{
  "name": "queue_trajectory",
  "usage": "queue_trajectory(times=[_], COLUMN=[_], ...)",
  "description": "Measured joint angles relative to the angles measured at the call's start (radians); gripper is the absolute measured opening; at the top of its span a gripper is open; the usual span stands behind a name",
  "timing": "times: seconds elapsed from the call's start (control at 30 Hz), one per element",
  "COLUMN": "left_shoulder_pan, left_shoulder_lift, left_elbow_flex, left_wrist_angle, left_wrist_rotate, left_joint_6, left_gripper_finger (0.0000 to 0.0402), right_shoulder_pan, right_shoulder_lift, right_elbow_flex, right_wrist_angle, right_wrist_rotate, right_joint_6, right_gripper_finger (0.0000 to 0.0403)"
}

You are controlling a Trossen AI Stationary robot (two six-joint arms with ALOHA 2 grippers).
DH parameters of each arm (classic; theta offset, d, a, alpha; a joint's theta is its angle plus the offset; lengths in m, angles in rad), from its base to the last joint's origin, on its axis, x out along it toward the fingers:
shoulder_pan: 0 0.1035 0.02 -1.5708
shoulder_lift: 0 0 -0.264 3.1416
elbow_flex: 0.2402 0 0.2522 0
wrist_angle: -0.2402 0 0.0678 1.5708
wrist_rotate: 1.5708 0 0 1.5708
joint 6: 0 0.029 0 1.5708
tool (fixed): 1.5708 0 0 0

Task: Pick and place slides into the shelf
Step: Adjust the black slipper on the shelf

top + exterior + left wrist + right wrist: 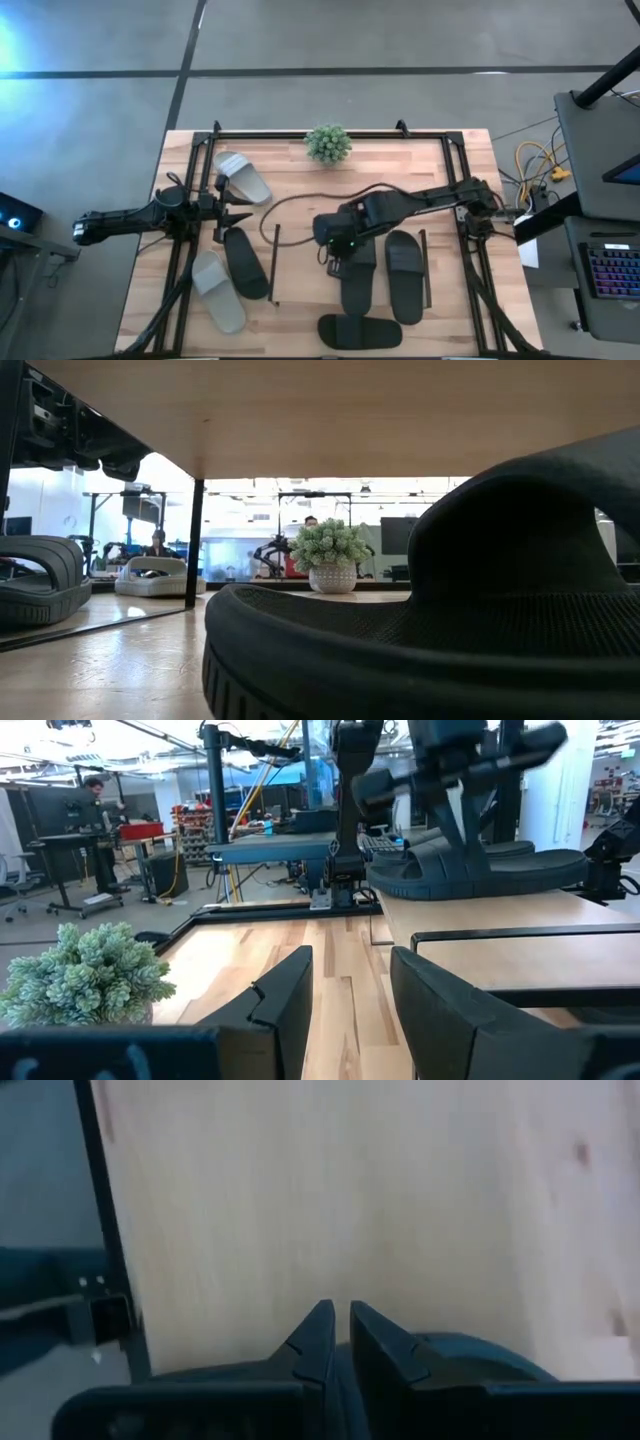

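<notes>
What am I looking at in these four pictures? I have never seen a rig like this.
This is a robot with two dark arms at a wooden table. Each arm ends in a two-finger tool.

One picture looks straight down from above, and one looks level across the table top. The other two come from cameras on the arms' wrists.

A low shelf with a light wood top stands on the table. The right tool is over it, and its fingers appear to be shut on a black slide. A second black slide lies beside that one on the shelf, and a third lies crosswise in front.

The left tool waits open at the left. Two grey slides and a fourth black one lie near it. A small potted plant stands at the far edge.
</notes>
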State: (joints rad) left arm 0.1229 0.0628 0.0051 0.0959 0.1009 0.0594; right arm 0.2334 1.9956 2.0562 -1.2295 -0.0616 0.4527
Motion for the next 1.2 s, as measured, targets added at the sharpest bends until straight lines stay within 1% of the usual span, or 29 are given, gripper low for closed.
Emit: queue_trajectory(times=[0.2, 0.3, 0.43, 0.6, 0.7, 0.87, 1.1, 1.2], left_shoulder_pan=[0.0, 0.0, 0.0, 0.0, 0.0, 0.0, 0.0, 0.0], left_shoulder_lift=[0.001, 0.0, 0.001, 0.0, 0.0, 0.0, 0.0, 0.0], left_elbow_flex=[0.0, 0.0, 0.0, 0.0, 0.0, 0.0, 0.0, 0.0], left_wrist_angle=[0.0, 0.0, 0.001, 0.0, 0.0, 0.0, 0.0, 0.0], left_wrist_rotate=[0.0, 0.0, 0.0, 0.0, 0.0, 0.0, 0.0, 0.0], left_joint_6=[0.0, 0.0, 0.0, 0.0, 0.0, 0.0, 0.0, 0.0], left_gripper_finger=[0.0123, 0.0123, 0.0123, 0.0123, 0.0123, 0.0123, 0.0123, 0.0123], right_shoulder_pan=[0.0, 0.0, 0.0, 0.0, 0.002, 0.016, 0.044, 0.062], right_shoulder_lift=[0.065, 0.076, 0.077, 0.074, 0.073, 0.057, 0.048, 0.048], right_elbow_flex=[0.032, 0.054, 0.067, 0.064, 0.064, 0.065, 0.065, 0.065], right_wrist_angle=[-0.011, -0.035, -0.099, -0.216, -0.244, -0.244, -0.24, -0.235], right_wrist_rotate=[-0.041, -0.033, 0.004, 0.007, 0.003, -0.006, -0.092, -0.076], right_joint_6=[-0.052, -0.057, -0.057, -0.057, -0.052, -0.011, 0.004, -0.005], right_gripper_finger=[0.0027, 0.0027, 0.0027, 0.0027, 0.0027, 0.0027, 0.0027, 0.0027])
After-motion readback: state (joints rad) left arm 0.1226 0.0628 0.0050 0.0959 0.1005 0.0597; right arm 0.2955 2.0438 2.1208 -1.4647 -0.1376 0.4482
